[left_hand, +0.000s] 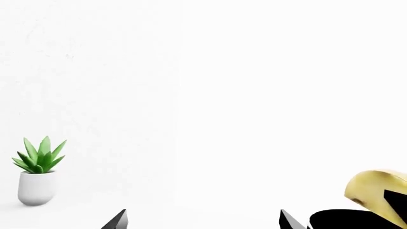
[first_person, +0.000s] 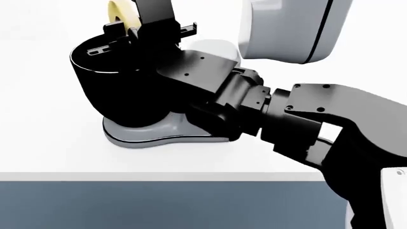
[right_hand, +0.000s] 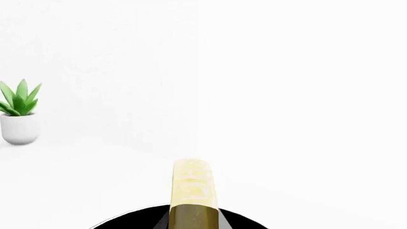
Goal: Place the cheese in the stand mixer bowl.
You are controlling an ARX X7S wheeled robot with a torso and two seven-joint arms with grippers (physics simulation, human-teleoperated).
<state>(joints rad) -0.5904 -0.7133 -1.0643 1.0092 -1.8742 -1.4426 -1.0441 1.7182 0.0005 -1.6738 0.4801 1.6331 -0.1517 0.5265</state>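
Observation:
My right gripper (right_hand: 194,220) is shut on the cheese (right_hand: 192,186), a pale yellow slice held edge-on between its jaws. In the head view the cheese (first_person: 117,12) is just above the far rim of the glossy black stand mixer bowl (first_person: 121,90), with the right gripper (first_person: 129,23) over the bowl's opening. The bowl's rim also shows under the cheese in the right wrist view (right_hand: 127,222). My left gripper (left_hand: 202,217) is open and empty; beside it are the cheese (left_hand: 372,188) and the bowl's edge (left_hand: 343,220). The left gripper does not show in the head view.
The bowl sits on the light grey mixer base (first_person: 159,136), with the mixer head (first_person: 286,28) raised at the right. A small potted plant (left_hand: 38,174) stands on the white counter, also in the right wrist view (right_hand: 19,114). The counter's front edge (first_person: 159,175) is close.

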